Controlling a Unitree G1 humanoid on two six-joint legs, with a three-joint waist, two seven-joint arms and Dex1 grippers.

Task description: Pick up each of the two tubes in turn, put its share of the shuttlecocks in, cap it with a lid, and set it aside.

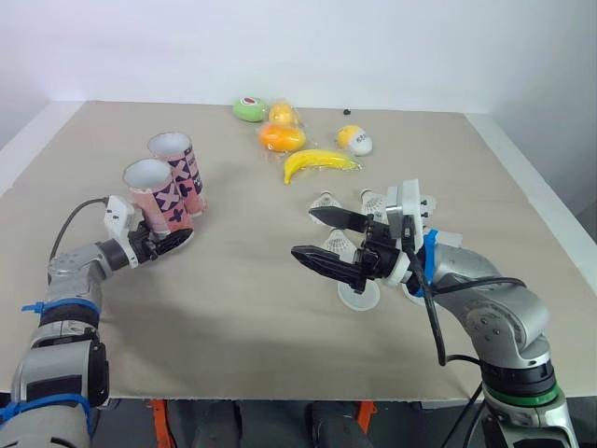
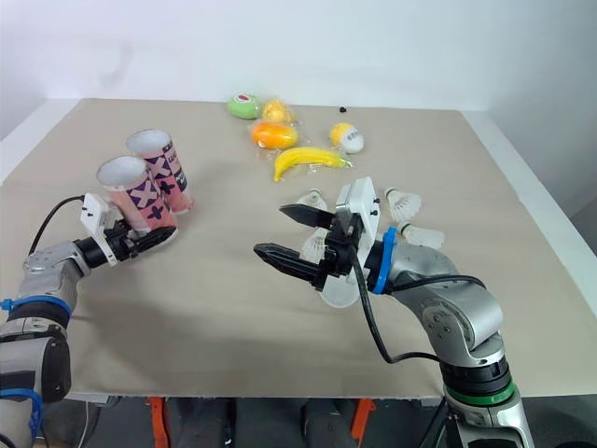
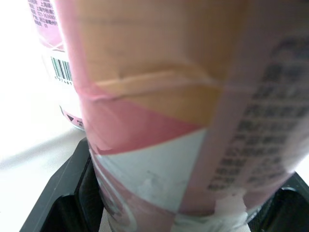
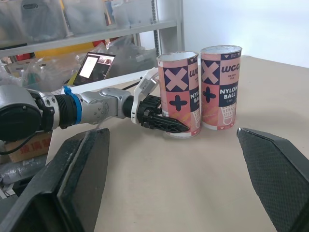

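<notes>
Two pink patterned tubes stand open-topped at the table's left, the near tube [image 1: 154,196] just in front of the far tube [image 1: 179,168]. My left gripper [image 1: 170,241] is closing low on the near tube [image 3: 183,121], one finger on each side of its base; the tube rests on the table. Several white shuttlecocks [image 1: 324,201] lie right of centre, with a round white lid [image 1: 359,297] beside them. My right gripper [image 1: 305,233] hangs wide open above the shuttlecocks, pointing at the tubes [image 4: 179,92], with nothing in it.
A banana [image 1: 317,161], an orange fruit [image 1: 282,137], a green fruit [image 1: 250,109] and a yellow-white egg shape [image 1: 354,140] lie at the back centre. Bare tabletop [image 1: 233,299] stretches between the two grippers. The table's left edge [image 1: 28,140] runs well away from the tubes.
</notes>
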